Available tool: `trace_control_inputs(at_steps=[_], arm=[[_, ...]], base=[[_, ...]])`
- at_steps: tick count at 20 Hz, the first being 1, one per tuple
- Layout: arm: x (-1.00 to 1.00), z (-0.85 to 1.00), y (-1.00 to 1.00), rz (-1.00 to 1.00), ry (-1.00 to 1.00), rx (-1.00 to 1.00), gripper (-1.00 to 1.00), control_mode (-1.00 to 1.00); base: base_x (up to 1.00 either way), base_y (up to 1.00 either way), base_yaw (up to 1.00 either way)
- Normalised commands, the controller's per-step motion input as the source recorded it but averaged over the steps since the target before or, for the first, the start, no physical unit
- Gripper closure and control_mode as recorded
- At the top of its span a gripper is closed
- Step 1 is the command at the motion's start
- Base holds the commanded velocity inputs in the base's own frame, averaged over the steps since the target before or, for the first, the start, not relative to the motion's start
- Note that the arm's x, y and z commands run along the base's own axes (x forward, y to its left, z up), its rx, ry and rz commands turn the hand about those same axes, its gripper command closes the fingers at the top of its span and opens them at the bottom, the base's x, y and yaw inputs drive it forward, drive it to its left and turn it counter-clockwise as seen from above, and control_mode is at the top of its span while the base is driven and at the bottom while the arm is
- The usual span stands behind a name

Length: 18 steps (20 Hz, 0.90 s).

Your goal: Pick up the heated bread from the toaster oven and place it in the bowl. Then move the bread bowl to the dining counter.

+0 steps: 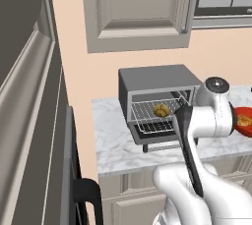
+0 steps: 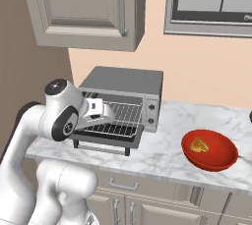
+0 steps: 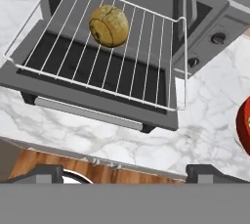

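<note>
The toaster oven [image 1: 152, 89] [image 2: 123, 89] stands on the marble counter with its door dropped open and its wire rack [image 3: 97, 66] pulled out. The heated bread [image 3: 109, 26] [image 1: 160, 110], a round golden-brown lump, lies on the rack toward the back. My gripper [image 3: 126, 173] hovers above the front of the open door, open, with nothing between its fingertips [image 3: 41, 173]. My hand [image 2: 98, 112] sits in front of the oven mouth. The red bowl [image 2: 209, 153] [image 1: 243, 123] [image 3: 244, 123] rests on the counter to the oven's right. The dining counter is out of view.
An orange-yellow food piece [image 2: 199, 145] lies in the bowl. A beige wall cabinet [image 2: 83, 8] hangs over the oven, and a window [image 2: 211, 3] is to its right. A tall dark appliance [image 1: 29, 121] stands at the counter's left end. Bare marble [image 2: 162, 150] lies between oven and bowl.
</note>
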Motion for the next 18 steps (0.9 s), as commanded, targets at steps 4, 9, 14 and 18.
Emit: trace_control_inputs(at_steps=[4,9,14,18], arm=[[0.00,-0.04,0.00,0.03,-0.05,0.15,-1.00,-1.00],[0.05,0.00,0.00,0.00,-0.01,0.13,-1.00,-1.00],[0.03,0.00,0.01,0.00,0.00,0.05,-1.00,-1.00],[0.14,0.00,0.19,0.00,-0.01,0.04,-1.00,-1.00]], base=[[0.00,0.00,0.00],[0.00,0.00,0.00],[0.00,0.00,0.00],[0.00,0.00,0.00]])
